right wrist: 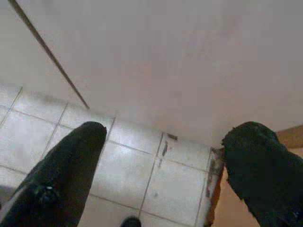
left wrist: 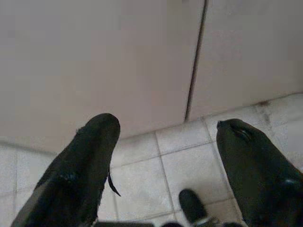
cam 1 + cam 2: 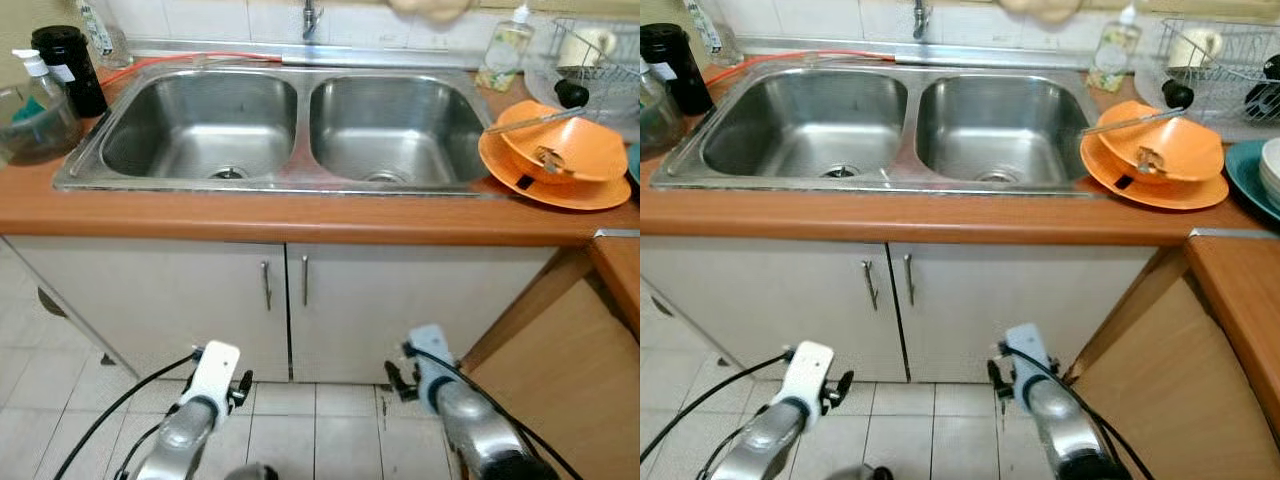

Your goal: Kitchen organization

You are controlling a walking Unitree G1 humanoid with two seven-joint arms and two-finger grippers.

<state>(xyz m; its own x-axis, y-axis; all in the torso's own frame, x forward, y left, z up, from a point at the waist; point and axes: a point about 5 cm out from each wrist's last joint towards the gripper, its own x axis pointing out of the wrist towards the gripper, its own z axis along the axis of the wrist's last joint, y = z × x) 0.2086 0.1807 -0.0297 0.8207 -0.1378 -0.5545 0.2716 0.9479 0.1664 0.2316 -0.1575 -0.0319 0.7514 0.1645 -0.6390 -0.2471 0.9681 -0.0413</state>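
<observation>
A steel double sink [image 3: 303,120] is set in a brown counter [image 3: 300,215], both basins bare. To its right lies a stack of orange dishes [image 3: 560,160] with a black-handled utensil [image 3: 540,118] across the top. Both arms hang low before the white cabinet doors [image 3: 200,300]: left arm [image 3: 205,385], right arm [image 3: 430,375]. In the left wrist view my left gripper [image 2: 166,125] is open over floor tiles, nothing between its fingers. My right gripper [image 1: 170,128] is open as well, facing the cabinet base.
A black jar [image 3: 68,65] and a glass container [image 3: 35,120] stand left of the sink. A soap bottle [image 3: 503,50] and a wire dish rack [image 3: 600,50] are at the back right, a teal plate [image 3: 1250,175] beside them. A side counter [image 3: 615,270] juts out on the right.
</observation>
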